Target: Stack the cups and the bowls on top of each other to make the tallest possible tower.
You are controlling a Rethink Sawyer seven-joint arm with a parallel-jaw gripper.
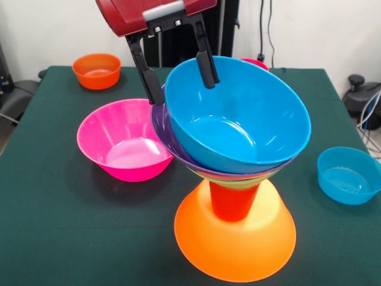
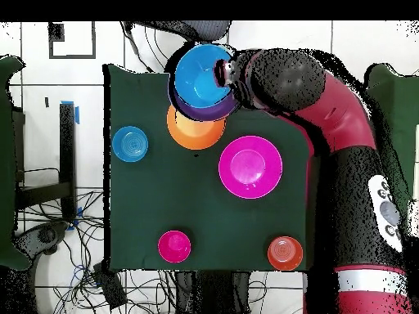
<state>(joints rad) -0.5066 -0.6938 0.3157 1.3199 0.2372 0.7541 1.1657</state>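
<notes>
Now claw (image 1: 177,70) straddles tilted blue bowl's (image 1: 238,116) rim.

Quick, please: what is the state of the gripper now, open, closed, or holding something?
Gripper: open astride the rim of the large blue bowl, one finger inside and one outside, at the top of the tower.

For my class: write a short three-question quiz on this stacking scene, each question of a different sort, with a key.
1. True or false: the large orange bowl at the tower's base sits rim downward.
2. Which bowl do the gripper fingers straddle at the rim? A) large pink bowl B) large blue bowl C) small blue bowl
3. Fill in: the piece standing directly on the base is the orange-red ____.

Key: 1 true; 2 B; 3 cup.
</notes>
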